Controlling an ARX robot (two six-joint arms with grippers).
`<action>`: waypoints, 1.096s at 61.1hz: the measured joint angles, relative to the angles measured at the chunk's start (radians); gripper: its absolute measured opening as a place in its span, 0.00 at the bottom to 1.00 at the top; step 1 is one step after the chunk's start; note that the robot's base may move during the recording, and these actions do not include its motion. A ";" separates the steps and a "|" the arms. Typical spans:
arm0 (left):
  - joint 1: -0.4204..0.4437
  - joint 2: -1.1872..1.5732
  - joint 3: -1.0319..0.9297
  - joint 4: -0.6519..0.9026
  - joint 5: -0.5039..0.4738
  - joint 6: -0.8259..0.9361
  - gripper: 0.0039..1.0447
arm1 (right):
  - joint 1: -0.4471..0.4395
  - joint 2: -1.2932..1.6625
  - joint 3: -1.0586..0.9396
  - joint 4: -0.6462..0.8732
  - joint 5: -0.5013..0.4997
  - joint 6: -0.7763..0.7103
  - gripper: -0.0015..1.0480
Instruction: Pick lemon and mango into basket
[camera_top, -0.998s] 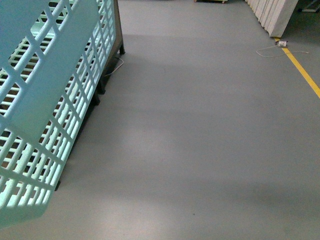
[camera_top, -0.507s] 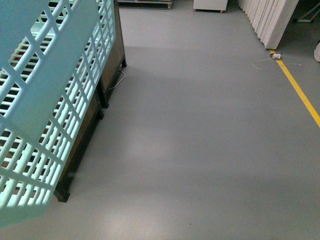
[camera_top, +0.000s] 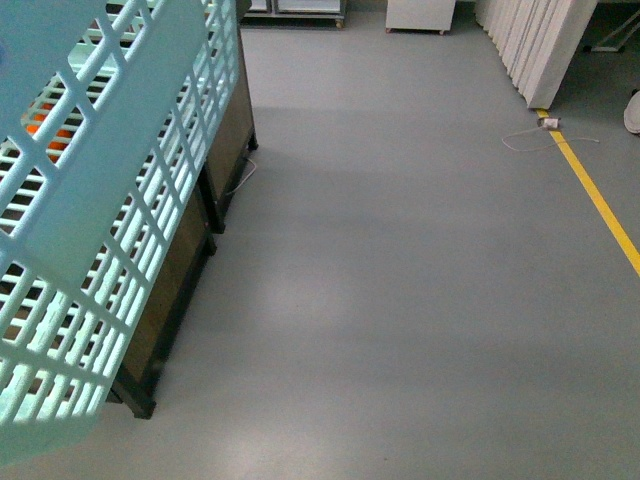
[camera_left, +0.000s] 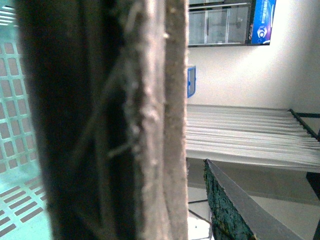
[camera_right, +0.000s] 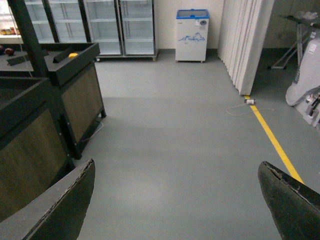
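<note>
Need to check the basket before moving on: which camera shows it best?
The front view: the basket fills its left side, slotted wall clear. The left wrist view shows only a strip of its wall behind a blurred bar. The right wrist view shows none of it.

Pretty much a big open shop space. There's a smooth grey floor (camera_top: 400, 300), slightly glossy, with soft pale patches of light on it. A yellow painted floor line (camera_top: 598, 205) runs along the right side, and a thin white cable with a small plug (camera_top: 549, 123) lies at its far end. Tall white folding panels (camera_top: 535, 40) stand just behind that. Over on the left are dark wood-panelled display stands with black frames (camera_top: 185, 275). The back wall has tall glass-door fridges (camera_right: 102, 25) and a small white chest freezer with a blue lid (camera_right: 192, 34).
</note>
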 joint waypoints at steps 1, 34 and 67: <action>-0.003 0.000 0.000 0.000 0.003 0.002 0.28 | 0.000 0.000 0.000 0.000 0.000 0.000 0.92; -0.002 0.001 0.000 -0.001 0.000 0.001 0.28 | 0.000 -0.001 0.000 0.000 -0.003 0.000 0.92; -0.002 0.001 0.000 -0.001 -0.001 0.004 0.28 | 0.000 0.001 0.000 0.000 -0.004 0.000 0.92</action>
